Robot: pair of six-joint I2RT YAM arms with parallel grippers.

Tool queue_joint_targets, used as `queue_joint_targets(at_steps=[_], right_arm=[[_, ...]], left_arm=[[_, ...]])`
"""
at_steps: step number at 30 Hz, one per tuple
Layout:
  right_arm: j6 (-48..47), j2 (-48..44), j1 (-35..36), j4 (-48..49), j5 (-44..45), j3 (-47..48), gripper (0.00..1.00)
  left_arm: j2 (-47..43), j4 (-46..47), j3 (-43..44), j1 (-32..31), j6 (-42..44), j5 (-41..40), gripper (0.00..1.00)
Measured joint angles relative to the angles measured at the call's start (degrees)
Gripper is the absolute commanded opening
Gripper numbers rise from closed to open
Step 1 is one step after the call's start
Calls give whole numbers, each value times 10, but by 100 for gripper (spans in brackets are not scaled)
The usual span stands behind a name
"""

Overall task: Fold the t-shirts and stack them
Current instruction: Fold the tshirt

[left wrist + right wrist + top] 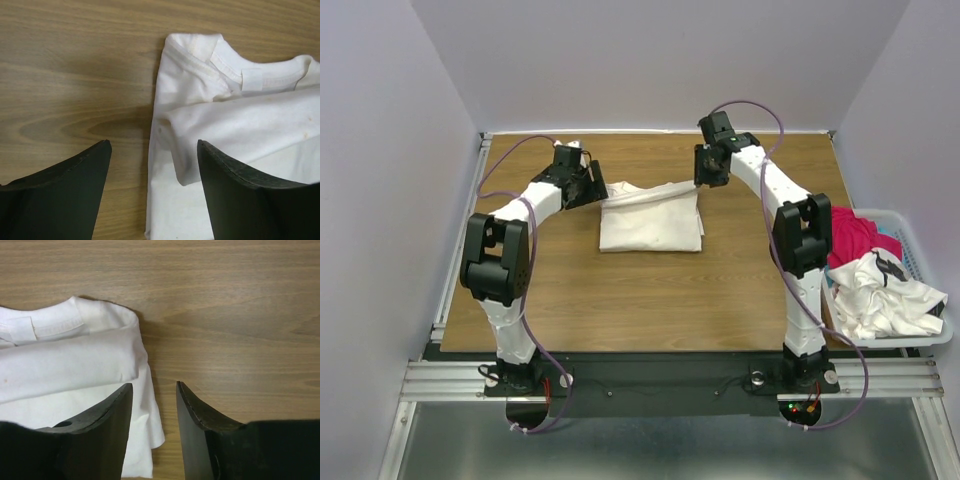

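Observation:
A plain off-white t-shirt (650, 217) lies partly folded on the wooden table, collar toward the back. My left gripper (594, 184) hovers open over its left edge; the left wrist view shows the shirt (235, 125) between and beyond the fingers (235, 190). My right gripper (708, 172) hovers open over the shirt's right back corner; the right wrist view shows the shirt (70, 365) under the left finger (100, 430). Neither holds cloth. A magenta-red t-shirt (852, 236) and a white t-shirt with dark markings (880, 290) lie in the basket at the right.
The white slatted plastic basket (920, 258) stands at the table's right edge beside the right arm. The wooden table (660, 300) has raised rails along its left side and grey walls on three sides.

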Motion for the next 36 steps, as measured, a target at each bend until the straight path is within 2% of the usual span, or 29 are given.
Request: queue_joint_targets(at_steps=[5, 10, 13, 19, 25, 31, 36], right_arm=[[5, -87, -4, 42, -17, -84, 46], [-3, -184, 5, 97, -99, -160, 41], [-13, -190, 13, 123, -157, -169, 39], [-31, -130, 19, 141, -225, -174, 32], [-39, -60, 19, 140, -257, -163, 31], [-43, 19, 17, 141, -252, -80, 31], [-6, 76, 1, 146, -227, 2, 31]], left_arm=[[-64, 14, -9, 2, -4, -11, 79], [-190, 53, -58, -21, -6, -20, 64], [-215, 77, -85, -42, -5, -18, 52], [-121, 83, -98, -77, 9, -15, 47], [-35, 71, -87, -93, 34, -17, 45], [49, 66, 14, -90, 49, -46, 45], [110, 74, 106, -71, 47, -61, 48]])
